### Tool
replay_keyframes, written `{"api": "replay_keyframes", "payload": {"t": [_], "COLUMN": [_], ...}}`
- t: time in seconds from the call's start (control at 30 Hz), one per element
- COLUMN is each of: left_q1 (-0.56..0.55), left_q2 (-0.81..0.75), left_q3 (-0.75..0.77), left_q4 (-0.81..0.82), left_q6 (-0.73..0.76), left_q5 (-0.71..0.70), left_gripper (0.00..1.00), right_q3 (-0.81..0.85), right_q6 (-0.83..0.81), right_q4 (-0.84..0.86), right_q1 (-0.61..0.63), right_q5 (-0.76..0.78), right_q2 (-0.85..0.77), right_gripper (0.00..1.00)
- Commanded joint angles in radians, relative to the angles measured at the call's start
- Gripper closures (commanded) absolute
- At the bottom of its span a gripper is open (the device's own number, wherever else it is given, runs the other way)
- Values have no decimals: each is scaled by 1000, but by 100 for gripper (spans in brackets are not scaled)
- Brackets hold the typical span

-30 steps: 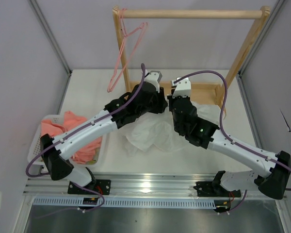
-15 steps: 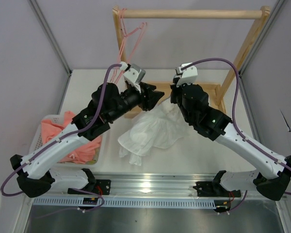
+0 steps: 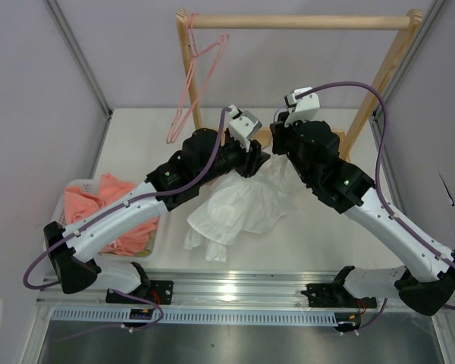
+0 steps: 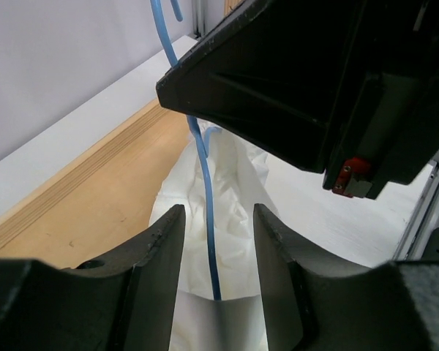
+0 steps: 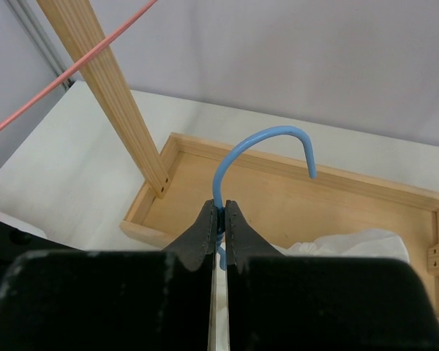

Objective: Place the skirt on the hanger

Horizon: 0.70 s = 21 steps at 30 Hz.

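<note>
now right hand (image 5: 218, 219) clamped on hanger (image 5: 257, 137) neck; left hand (image 4: 216, 248) parted beside skirt (image 3: 239, 208); basket (image 3: 54, 218) holds pink cloth (image 3: 110, 199).

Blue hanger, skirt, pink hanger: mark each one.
blue hanger (image 5: 271, 131), right wrist view, top of hook.
skirt (image 3: 243, 205), top external view, middle of fabric.
pink hanger (image 3: 198, 89), top external view, sloping arm.

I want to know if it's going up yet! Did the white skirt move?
Yes. The skirt has bunched up, and its top end has lifted back toward the wooden rack.
</note>
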Motion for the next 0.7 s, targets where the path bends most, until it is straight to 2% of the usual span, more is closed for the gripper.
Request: {"api": "replay_keyframes", "payload": {"t": [0.0,0.13,0.2,0.23,0.33,0.53,0.63,0.67], "left_q1": [-2,-2,-2,-2,-5,-22,-41,-44], "left_q2": [24,25,36,42,50,35,28,25], "left_q3": [22,5,16,19,21,-5,-16,-19], "left_q4": [45,93,91,79,85,139,169,179], "left_q6": [25,8,3,5,2,-15,-3,-6], "left_q5": [-26,-48,-43,-42,-42,-54,-108,-121], "left_gripper": [54,63,74,83,99,100,100,100], "right_q3": [62,62,60,60,66,65,55,54], "right_q6": [26,26,26,26,25,29,31,32], "right_q4": [30,25,27,27,24,22,16,12], "right_q1": [-9,-10,-10,-12,-18,-32,-36,-36], "right_q5": [-50,-53,-53,-54,-53,-50,-38,-28], "right_q2": [-34,-34,-37,-37,-39,-45,-52,-54], "right_gripper": [100,100,100,100,100,100,100,96]}}
